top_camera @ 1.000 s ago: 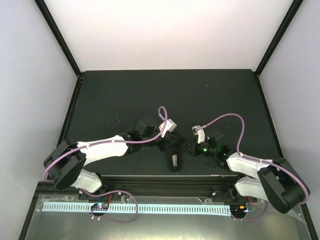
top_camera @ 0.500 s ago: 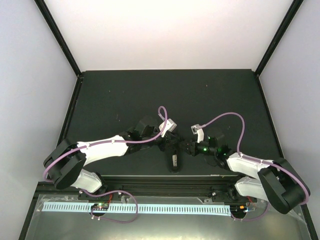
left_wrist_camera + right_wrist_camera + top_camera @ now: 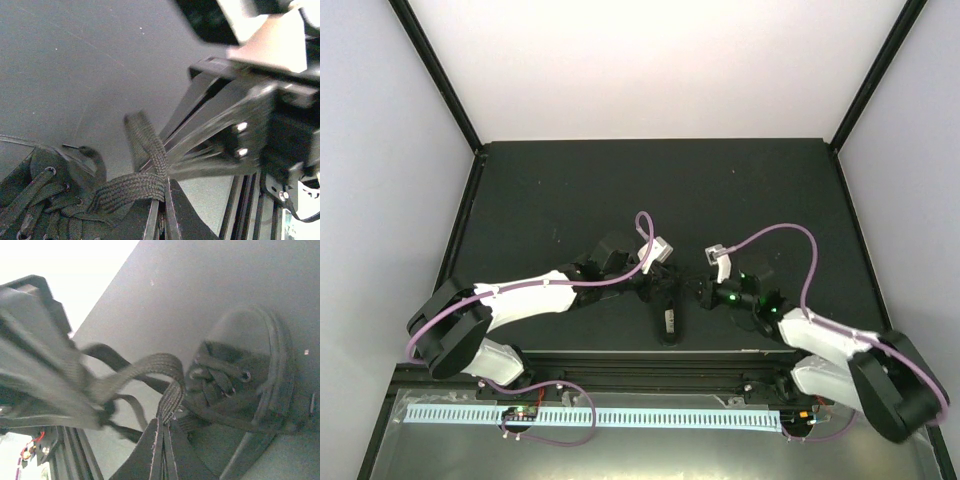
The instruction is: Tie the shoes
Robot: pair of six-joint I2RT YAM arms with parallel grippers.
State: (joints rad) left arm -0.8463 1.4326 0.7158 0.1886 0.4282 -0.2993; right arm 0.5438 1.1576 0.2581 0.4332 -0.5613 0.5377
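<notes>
A small all-black shoe [image 3: 667,318] with a pale insole patch lies near the table's front edge, between the two arms. My left gripper [image 3: 658,288] is at the shoe's lacing; in the left wrist view it [image 3: 162,192] is shut on a flat black lace loop [image 3: 145,170], with the shoe's eyelets [image 3: 35,200] at lower left. My right gripper [image 3: 694,295] is just right of the shoe; in the right wrist view it [image 3: 164,427] is shut on another lace loop [image 3: 160,365] beside the shoe [image 3: 250,370]. The two grippers are close together.
The dark table [image 3: 650,190] extends behind the shoe to white walls. A black rail [image 3: 640,362] runs along the front edge just below the shoe. Purple cables [image 3: 780,235] arc above both wrists.
The right arm has shifted slightly, its forearm swinging outward and its wrist edging back. The left arm and shoe stay put. Both grippers keep their hold on the laces.
</notes>
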